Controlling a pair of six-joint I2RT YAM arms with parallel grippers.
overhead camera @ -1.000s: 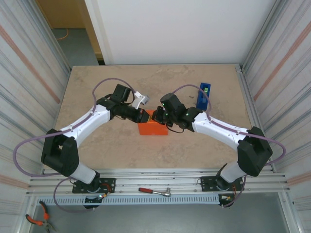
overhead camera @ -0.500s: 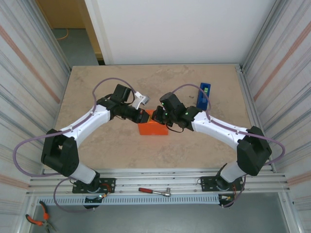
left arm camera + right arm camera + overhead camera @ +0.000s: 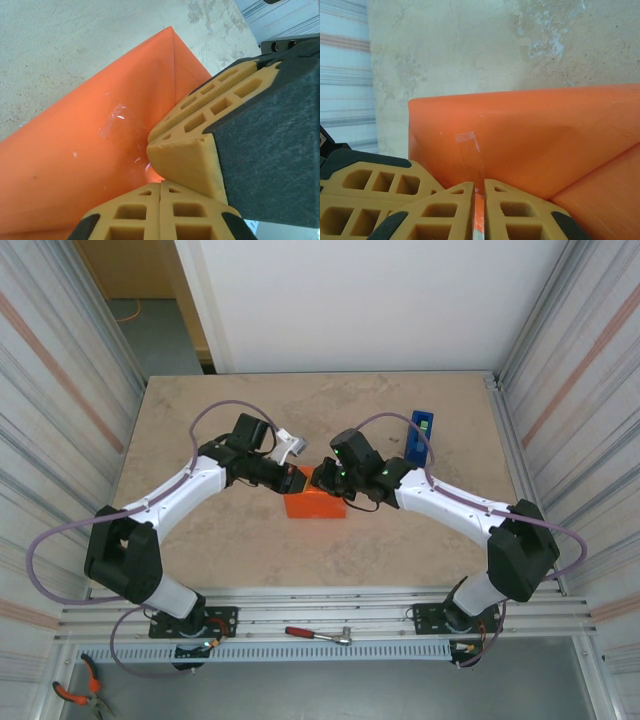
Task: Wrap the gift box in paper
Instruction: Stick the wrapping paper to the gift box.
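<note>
The left end effector (image 3: 160, 212) is closed: its two yellow ribbed fingers (image 3: 127, 215) meet along one line with nothing between them, and their tips rest against the bright orange thin paper (image 3: 75, 160). The right end effector (image 3: 479, 207) has its yellow fingers (image 3: 517, 210) almost together, with only a thin slit between them. A little orange shows in this slit, and I cannot tell if paper is pinched there. In the left wrist view, one finger of the right end effector lies just beside the left fingertips and seems to touch them.

The orange paper is folded around the gift box, which is fully covered, so it forms an orange block with sharp edges. A small piece of clear sticky tape (image 3: 467, 142) sits on the paper just beyond the right fingertips.

From above, both end effectors meet at the far edge of this block, which lies in the middle of the beige stone-patterned bench (image 3: 250, 560). A blue plastic tape dispenser (image 3: 420, 438) stands on the bench further right, behind the right arm and apart from the paper. On the metal rail at the near edge, between the arm bases, lies a red-handled metal tool (image 3: 318, 635). Pliers with orange handles (image 3: 78, 692) lie lower, in the left corner.
</note>
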